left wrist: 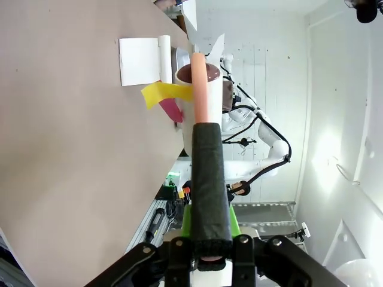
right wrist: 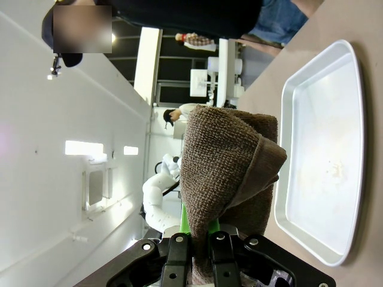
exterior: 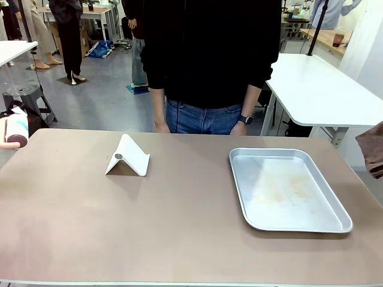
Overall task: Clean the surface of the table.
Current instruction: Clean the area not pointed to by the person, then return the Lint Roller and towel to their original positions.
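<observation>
Two grippers flank the table (exterior: 179,227) edges: left gripper (left wrist: 206,263) pinches a likely roller (left wrist: 209,185), right gripper (right wrist: 203,254) a brown cloth (right wrist: 227,161).

Table (exterior: 149,227): large, rectangular, level. Smooth matte beige-brown top, with a thin pale edge showing along the near side. Spans the front view almost from side to side. Faint paler patches on the near-left part of the surface.
</observation>
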### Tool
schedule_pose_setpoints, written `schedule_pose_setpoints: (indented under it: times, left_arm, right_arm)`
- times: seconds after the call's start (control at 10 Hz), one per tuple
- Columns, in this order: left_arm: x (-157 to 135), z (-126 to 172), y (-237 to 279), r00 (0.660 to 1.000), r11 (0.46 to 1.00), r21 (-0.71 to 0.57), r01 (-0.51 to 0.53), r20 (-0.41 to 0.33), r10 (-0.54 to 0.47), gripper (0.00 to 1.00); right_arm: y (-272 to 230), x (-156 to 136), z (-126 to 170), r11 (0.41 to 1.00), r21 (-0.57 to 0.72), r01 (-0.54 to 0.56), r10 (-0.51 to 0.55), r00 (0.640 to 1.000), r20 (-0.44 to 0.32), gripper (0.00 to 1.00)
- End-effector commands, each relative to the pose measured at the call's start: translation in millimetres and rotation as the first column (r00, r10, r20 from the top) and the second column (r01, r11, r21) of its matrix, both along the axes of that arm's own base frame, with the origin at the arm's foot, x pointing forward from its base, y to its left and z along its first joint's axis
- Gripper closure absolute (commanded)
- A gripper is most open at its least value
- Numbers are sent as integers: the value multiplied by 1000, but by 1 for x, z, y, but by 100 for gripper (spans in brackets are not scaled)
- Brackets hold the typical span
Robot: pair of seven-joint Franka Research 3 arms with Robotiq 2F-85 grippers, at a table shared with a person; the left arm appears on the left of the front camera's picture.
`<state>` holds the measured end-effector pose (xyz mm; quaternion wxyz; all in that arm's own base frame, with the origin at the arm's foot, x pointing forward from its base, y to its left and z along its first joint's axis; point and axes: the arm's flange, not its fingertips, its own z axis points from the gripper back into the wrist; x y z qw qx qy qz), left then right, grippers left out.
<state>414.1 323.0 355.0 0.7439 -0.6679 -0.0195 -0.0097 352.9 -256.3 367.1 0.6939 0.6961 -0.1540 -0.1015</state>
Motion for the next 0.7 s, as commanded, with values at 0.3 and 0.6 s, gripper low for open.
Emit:
schedule_pose_setpoints:
  times: [0.3,0.6]
  left_arm:
    - [-2,3,0,1000,1000,7,4,-10,-4,78]
    - [-2,3,0,1000,1000,7,4,-10,-4,78]
  right_arm:
    - [0,0,2,1000,0,0,0,1000,5,90]
    - [0,0,2,1000,0,0,0,1000,5,90]
